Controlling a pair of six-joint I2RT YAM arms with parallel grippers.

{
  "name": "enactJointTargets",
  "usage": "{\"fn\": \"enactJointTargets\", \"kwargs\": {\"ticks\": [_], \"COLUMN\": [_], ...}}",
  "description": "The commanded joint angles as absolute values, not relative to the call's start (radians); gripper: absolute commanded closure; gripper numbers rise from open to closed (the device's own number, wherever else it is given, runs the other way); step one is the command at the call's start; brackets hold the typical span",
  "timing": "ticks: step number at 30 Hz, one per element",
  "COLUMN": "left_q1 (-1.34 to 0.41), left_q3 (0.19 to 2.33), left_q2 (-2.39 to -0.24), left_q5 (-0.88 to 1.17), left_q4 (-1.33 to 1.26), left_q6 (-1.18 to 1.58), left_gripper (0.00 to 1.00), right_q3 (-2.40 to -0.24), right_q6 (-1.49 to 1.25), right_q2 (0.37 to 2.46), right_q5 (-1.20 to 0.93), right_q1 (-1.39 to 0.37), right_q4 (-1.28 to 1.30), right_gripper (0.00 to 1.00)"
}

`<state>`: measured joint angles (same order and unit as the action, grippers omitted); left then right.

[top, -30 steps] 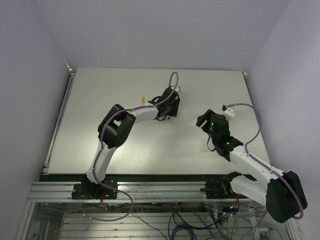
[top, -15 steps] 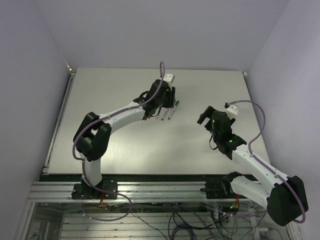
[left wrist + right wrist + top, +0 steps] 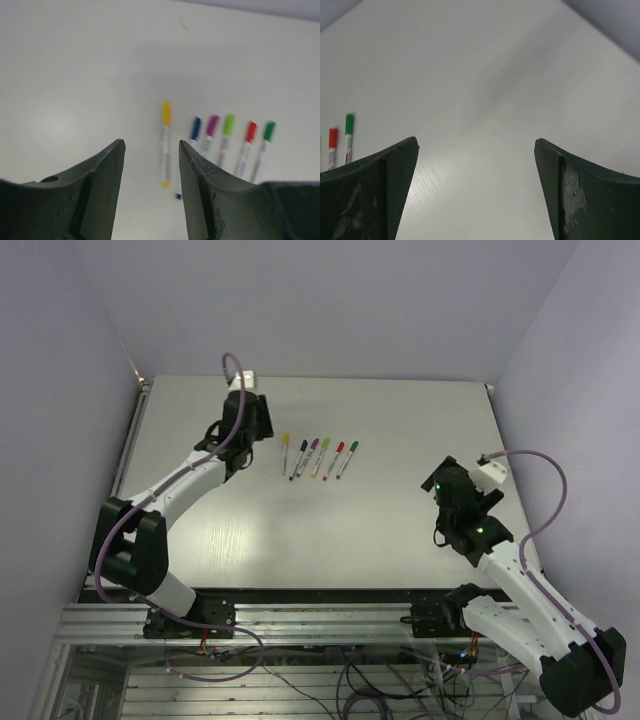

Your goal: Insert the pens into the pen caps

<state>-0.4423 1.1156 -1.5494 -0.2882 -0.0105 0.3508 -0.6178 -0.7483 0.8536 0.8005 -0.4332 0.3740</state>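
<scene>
Several pens (image 3: 318, 457) lie side by side in a row on the white table (image 3: 400, 410), each with a coloured cap on its far end. In the left wrist view the caps are yellow (image 3: 166, 113), blue (image 3: 195, 128), magenta (image 3: 213, 125), lime (image 3: 229, 124), red (image 3: 250, 131) and dark green (image 3: 269, 131). My left gripper (image 3: 258, 430) is open and empty, left of the row, also shown in its own view (image 3: 151, 150). My right gripper (image 3: 445, 480) is open and empty, far right of the row (image 3: 476, 142). The red cap (image 3: 333, 137) and green cap (image 3: 349, 123) show at its left edge.
The table's back edge meets the grey wall (image 3: 320, 300). An aluminium rail (image 3: 300, 615) runs along the near edge by the arm bases.
My left arm has swung from over the pens to the back left, uncovering the row. My right arm has drawn back toward the right and near side.
</scene>
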Motion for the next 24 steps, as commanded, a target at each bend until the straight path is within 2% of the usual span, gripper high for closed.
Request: {"fn": "enactJointTargets", "kwargs": {"ticks": [1, 5, 12, 24], "left_q1": [-0.328, -0.222, -0.204, -0.202], "left_q3": [1.096, 1.070, 1.048, 1.056], "left_q2": [-1.496, -1.440, -1.346, -1.360], "left_q5": [-0.391, -0.405, -0.558, -0.504], "left_q4": [-0.021, -0.031, -0.026, -0.024], "left_q6": [0.334, 0.350, 0.297, 0.320], "left_gripper": [0.42, 0.42, 0.42, 0.42], "right_q3": [-0.641, -0.644, -0.635, -0.646], "right_q6": [-0.796, -0.894, -0.983, -1.067], "right_q2": [0.764, 0.685, 0.593, 0.671], "right_q5": [0.987, 1.059, 1.114, 1.146], "right_q1": [-0.433, -0.433, -0.433, -0.433], "right_q4": [0.491, 0.587, 0.657, 0.725], "right_gripper": [0.00, 0.00, 0.00, 0.02]}}
